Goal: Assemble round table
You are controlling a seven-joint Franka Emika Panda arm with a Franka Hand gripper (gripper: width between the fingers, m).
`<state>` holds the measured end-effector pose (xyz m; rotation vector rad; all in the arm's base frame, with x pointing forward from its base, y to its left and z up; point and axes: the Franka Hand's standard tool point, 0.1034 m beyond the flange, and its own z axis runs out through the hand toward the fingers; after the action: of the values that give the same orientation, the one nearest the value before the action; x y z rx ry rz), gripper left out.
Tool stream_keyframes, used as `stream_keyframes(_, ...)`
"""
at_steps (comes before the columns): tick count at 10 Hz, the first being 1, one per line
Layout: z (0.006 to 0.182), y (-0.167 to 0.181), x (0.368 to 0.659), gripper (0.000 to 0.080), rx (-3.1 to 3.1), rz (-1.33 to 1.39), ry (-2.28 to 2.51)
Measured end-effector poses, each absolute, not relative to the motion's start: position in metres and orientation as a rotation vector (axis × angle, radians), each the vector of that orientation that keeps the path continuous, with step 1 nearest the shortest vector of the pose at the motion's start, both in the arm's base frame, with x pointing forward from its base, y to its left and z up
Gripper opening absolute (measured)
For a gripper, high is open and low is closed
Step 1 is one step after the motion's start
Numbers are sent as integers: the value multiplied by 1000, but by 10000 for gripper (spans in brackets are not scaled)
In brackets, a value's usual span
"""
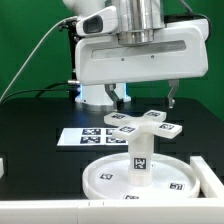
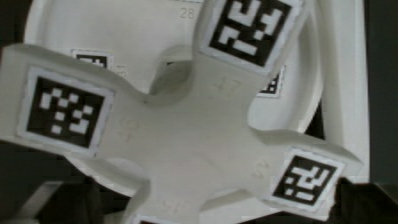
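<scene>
Cross-shaped foot (image 2: pixel 187 110) fills wrist view, edges cropped; fingers (image 1: pixel 146 98) apart.

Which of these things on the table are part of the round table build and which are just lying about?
Part of the job:
round disc
leg
cross-shaped foot
end effector, open above the foot

Lying about:
marker board

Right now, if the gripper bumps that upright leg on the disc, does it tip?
Probably. The leg stands upright on the round disc, taller than wide, so a high sideways push could topple it. It looks like rigid, light plastic. On its side it would likely roll. Whether it is screwed in cannot be told.
</scene>
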<state>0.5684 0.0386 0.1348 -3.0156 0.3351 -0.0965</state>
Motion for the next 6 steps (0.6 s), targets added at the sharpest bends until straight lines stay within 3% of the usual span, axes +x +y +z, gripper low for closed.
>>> stream_keyframes(3,134,31,573,649,-3077,-109,-331)
stream_keyframes(6,129,35,567,649,-3080,-55,-206)
